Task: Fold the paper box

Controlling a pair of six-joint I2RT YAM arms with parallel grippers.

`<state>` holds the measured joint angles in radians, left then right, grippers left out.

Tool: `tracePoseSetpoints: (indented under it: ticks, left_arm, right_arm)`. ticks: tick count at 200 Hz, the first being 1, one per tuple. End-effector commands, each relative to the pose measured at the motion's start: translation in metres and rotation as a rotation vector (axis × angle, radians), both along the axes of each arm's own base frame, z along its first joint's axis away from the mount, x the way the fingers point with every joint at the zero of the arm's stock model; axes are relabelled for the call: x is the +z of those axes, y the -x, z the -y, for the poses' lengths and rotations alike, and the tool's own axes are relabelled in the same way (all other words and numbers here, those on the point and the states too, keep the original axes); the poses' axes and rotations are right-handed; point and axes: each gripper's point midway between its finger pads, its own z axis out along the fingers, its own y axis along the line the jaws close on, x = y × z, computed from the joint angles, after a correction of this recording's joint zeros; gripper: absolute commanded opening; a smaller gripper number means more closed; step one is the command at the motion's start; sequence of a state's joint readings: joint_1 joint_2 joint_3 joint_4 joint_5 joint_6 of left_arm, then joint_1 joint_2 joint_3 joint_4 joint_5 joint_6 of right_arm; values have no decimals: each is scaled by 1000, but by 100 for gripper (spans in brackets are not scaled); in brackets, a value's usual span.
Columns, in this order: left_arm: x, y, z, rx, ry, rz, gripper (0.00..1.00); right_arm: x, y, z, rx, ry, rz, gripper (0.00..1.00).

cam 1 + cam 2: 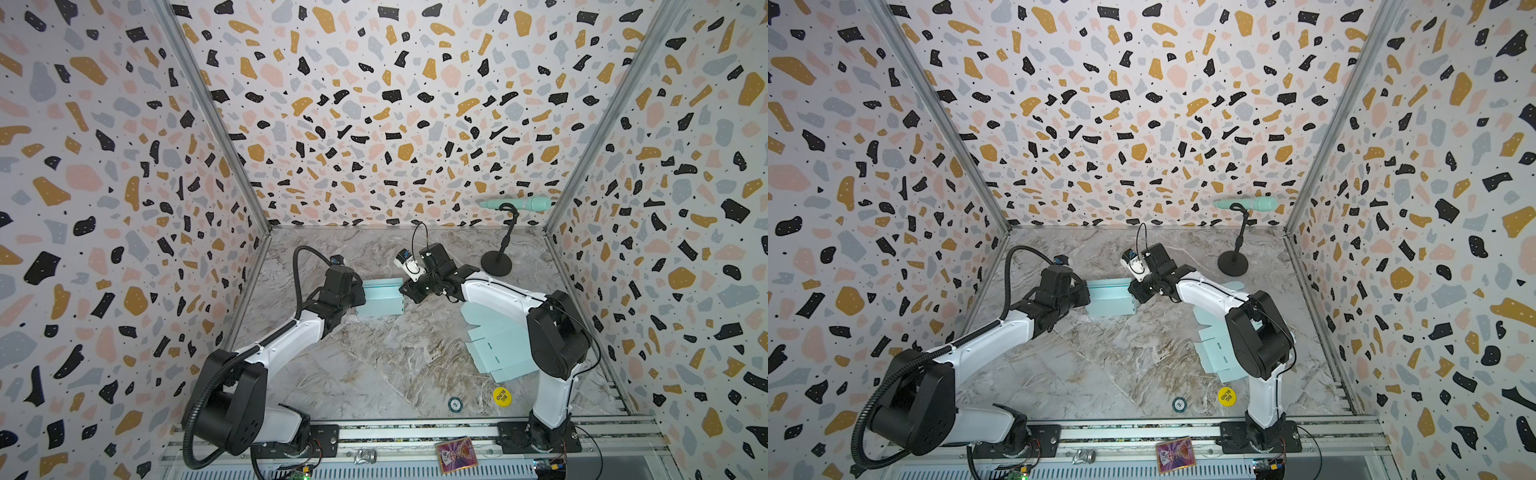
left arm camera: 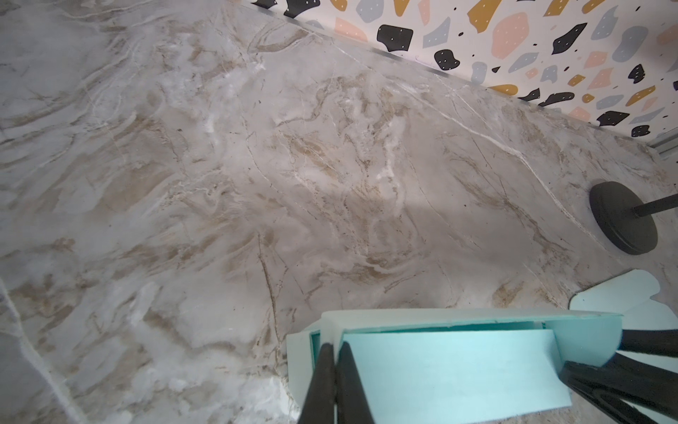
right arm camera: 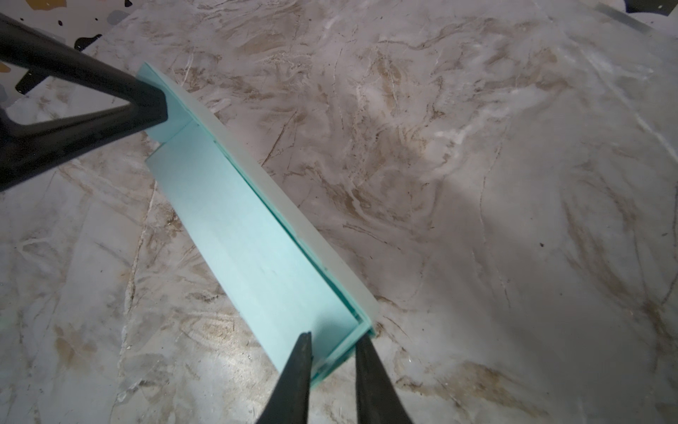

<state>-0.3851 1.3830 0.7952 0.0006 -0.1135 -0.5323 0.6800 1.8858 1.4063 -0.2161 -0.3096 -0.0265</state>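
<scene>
The paper box [image 1: 382,297] is well past the flat stage. It is held above the marble table [image 1: 374,374] to the left of the black stand [image 1: 496,264] and slightly nearer the arm bases than the stand is, with a gripper at each end. In the right wrist view its far long wall stands upright with a thick, doubled-over rim, and short end walls rise at both ends, so the tray shape looks formed. A broad pale panel [image 3: 249,235] slopes across the opening rather than lying shut, so what is probably left is seating or tucking that panel and squaring the corners. The left gripper [image 2: 332,348] has its fingers pressed together on the end wall farther from the stand. The right gripper [image 3: 334,341] straddles the end wall nearer the stand, one finger inside and one outside. It seems to pinch that wall, though the angle hides the contact itself. A stack of flat blanks [image 1: 494,345], still unfolded, lies on the near side of the stand, well apart from the box and partly under the right arm.
</scene>
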Motion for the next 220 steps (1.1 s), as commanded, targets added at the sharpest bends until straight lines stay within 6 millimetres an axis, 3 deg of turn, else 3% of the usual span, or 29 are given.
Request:
tracePoseSetpoints:
  ticks: [1, 143, 220]
  left_arm:
    - [-6, 12, 24, -97, 40, -16, 0]
    - [6, 16, 25, -115, 25, -37, 0]
    - [2, 19, 24, -138, -2, -44, 0]
  right_arm:
    - [22, 31, -26, 116, -79, 0, 23]
    - [16, 34, -20, 108, -65, 9, 22]
    - [14, 34, -17, 101, -50, 11, 22]
